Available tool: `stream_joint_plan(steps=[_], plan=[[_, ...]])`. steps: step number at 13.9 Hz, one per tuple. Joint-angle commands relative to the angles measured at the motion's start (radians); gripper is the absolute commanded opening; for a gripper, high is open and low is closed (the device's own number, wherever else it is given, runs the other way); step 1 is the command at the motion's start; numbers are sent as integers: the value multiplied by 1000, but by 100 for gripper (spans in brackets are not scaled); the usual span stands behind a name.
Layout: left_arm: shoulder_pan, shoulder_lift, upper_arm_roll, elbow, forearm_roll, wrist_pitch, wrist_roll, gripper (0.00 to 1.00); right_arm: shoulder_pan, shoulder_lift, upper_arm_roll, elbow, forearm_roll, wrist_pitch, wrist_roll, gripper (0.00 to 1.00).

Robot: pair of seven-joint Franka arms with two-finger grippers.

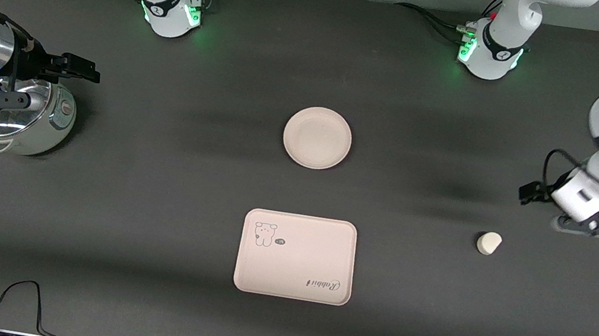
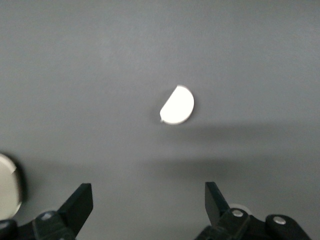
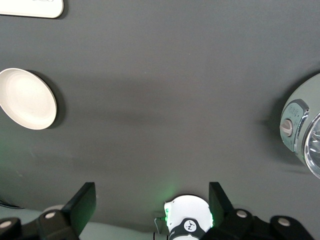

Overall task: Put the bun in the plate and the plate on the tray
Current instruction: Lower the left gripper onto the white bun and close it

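Nothing has yet been picked up: the bun lies alone on the dark surface toward the left arm's end, the plate sits bare at mid-surface, and the tray lies nearer the front camera than the plate, also bare. The first step, fetching the bun, is judged to be in hand.

The left gripper hangs near the bun with its jaws spread and nothing between them. The right gripper waits over a pale cooker at the right arm's end, jaws likewise spread and holding nothing.

The next move is judged to call for the left gripper to be brought over the bun, lowered around it, and closed gently (the lump is small and rounded, so it could roll or slip out).

In the left wrist view the bun is shown lying ahead of the open jaws, roughly midway between them. The right wrist view shows the plate, a corner of the tray and the cooker's control knob; the bun is absent there. Only the front view shows all three task things together.
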Motion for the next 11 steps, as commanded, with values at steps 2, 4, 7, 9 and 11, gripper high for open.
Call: stream_joint_plan(steps=[2, 4, 7, 9, 11], plan=[[-13, 165, -3, 26, -8, 172, 21, 100, 8, -12, -5, -29, 2, 16, 9, 100], [-11, 245, -17, 25, -14, 266, 21, 100, 8, -11, -5, -32, 2, 24, 9, 100], [-8, 331, -32, 22, -28, 353, 21, 98, 11, -15, -4, -52, -44, 50, 9, 100], [-8, 366, -52, 22, -54, 386, 21, 96, 46, -25, -7, -50, -107, 53, 9, 100], [-7, 383, -57, 22, -54, 402, 21, 84, 46, -35, -7, -44, -159, 73, 9, 100]])
